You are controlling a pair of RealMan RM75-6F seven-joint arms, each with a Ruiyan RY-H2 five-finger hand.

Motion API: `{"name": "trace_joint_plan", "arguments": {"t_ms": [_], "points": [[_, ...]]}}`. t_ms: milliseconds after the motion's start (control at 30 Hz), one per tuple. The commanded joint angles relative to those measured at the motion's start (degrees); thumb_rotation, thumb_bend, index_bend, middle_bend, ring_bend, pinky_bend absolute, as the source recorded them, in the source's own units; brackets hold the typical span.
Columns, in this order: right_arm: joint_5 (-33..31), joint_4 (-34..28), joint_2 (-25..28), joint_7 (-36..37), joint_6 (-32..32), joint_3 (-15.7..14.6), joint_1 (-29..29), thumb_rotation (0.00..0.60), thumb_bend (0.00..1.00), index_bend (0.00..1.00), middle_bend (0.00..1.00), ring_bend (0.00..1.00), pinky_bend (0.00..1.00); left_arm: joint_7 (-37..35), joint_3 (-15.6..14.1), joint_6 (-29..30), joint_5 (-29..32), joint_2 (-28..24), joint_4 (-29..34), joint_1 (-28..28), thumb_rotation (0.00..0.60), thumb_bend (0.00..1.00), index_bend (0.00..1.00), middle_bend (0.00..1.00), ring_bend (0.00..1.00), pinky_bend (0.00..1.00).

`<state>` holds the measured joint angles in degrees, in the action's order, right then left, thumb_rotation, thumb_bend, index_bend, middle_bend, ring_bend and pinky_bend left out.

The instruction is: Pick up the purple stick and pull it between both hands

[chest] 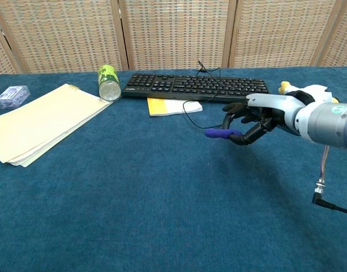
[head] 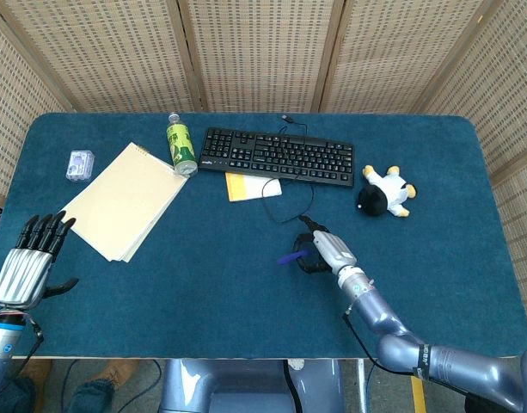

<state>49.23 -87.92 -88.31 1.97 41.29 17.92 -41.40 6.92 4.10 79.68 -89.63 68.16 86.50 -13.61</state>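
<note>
The purple stick (chest: 219, 134) hangs in the air above the blue cloth, its free end pointing left; the head view shows the purple stick (head: 289, 257) too. My right hand (chest: 253, 117) grips its right end with curled dark fingers, and in the head view that right hand (head: 321, 251) sits mid-table below the keyboard cable. My left hand (head: 31, 260) is far off at the table's left front corner, fingers spread, holding nothing. It does not show in the chest view.
Behind the stick lie a black keyboard (chest: 197, 87) with a looping cable (chest: 210, 121), a yellow pad (chest: 173, 106), a green bottle (chest: 108, 81) on its side and a plush toy (head: 384, 191). A paper stack (head: 123, 200) and small clear box (head: 80, 163) sit left.
</note>
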Motion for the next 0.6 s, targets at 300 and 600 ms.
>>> {"name": "trace_joint_plan", "arguments": {"t_ms": [300, 600], "points": [[-25.9, -1.4, -3.0, -5.8, 2.5, 5.6, -13.4, 0.6, 0.64, 0.63, 0.05, 0.0, 0.0, 4.1, 1.4, -6.1, -7.3, 0.1, 0.0, -9.5, 0.6, 0.0, 0.0, 0.0, 0.0, 0.0], [-34.3, -3.2, -5.2, -9.9, 7.6, 6.8, -19.0, 0.6, 0.65, 0.64, 0.06, 0.0, 0.0, 0.9, 4.2, -10.4, -9.1, 7.7, -4.5, -18.2, 0.6, 0.0, 0.12, 0.0, 0.0, 0.0]]}}
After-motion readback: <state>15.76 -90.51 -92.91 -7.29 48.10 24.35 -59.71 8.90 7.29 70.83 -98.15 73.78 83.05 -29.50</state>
